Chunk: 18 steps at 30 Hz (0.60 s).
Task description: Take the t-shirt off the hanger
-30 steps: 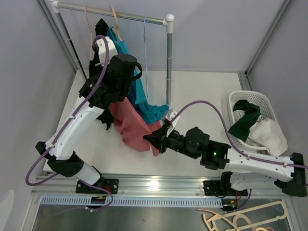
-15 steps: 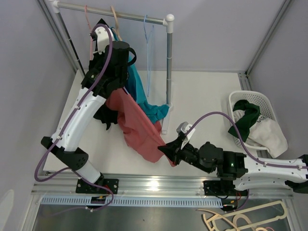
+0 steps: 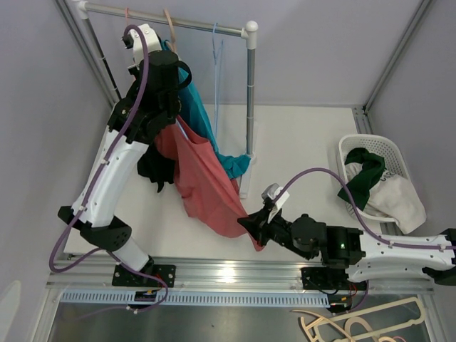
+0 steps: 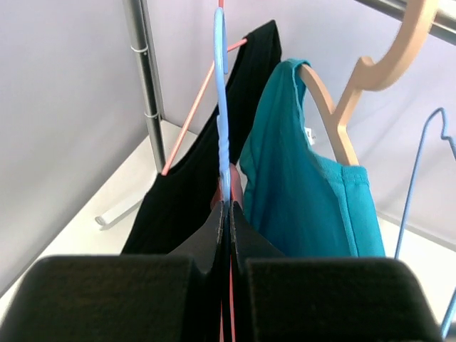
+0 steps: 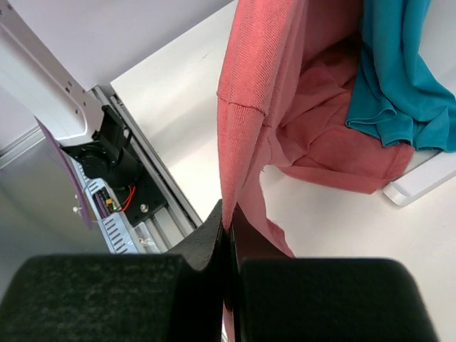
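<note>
So the red t-shirt (image 3: 206,178) is pulled out in a long diagonal between the two arms right now. The left gripper (image 4: 228,217) is way up by the rack's rail (image 3: 192,25), clamped tight on a pale blue hanger (image 4: 222,107), with a bit of red fabric peeking out right at its fingers. The right gripper (image 5: 228,214) is down low near the front edge of the table (image 3: 306,142), pinched closed on the shirt's bottom hem, so the cloth hangs taut from up top and fans out toward it. Some of the shirt's other side is bunched on the table near the foot of the rack. Right beside it on the rail there's a teal shirt (image 4: 299,178) on a wooden hanger (image 4: 356,92), its tail draping down and touching the red one. On the other side, a black top (image 4: 192,192) hangs on a pink hanger (image 4: 196,107). An empty blue wire hanger (image 3: 217,50) hangs further along the rail. Off to the right is a white basket (image 3: 347,146) with a dark green cloth (image 3: 363,178) flopped over a white one (image 3: 392,199).
</note>
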### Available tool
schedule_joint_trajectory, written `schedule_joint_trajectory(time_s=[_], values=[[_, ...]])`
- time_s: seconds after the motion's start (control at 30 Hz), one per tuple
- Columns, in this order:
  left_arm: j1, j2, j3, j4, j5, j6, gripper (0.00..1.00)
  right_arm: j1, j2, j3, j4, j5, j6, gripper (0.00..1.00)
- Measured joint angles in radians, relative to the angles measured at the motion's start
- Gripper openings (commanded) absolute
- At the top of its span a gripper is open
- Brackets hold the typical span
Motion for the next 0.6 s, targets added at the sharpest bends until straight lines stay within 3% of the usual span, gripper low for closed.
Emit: schedule_joint_trajectory(time_s=[0.27,0.43,0.6], values=[[-0.108,-0.098,-0.053,-0.048,-0.007,-0.035,0.01,-0.138,0.183,0.079,0.020,-0.108,-0.027,0.00],[-0.171,-0.300,-0.220,-0.086,0.044,-0.103,0.01,-0.271,0.303,0.152,0.047,-0.218,-0.026,0.00],[-0.209,-0.482,-0.321,-0.123,0.117,-0.163,0.01,-0.303,0.374,0.166,0.066,-0.274,-0.021,0.00]])
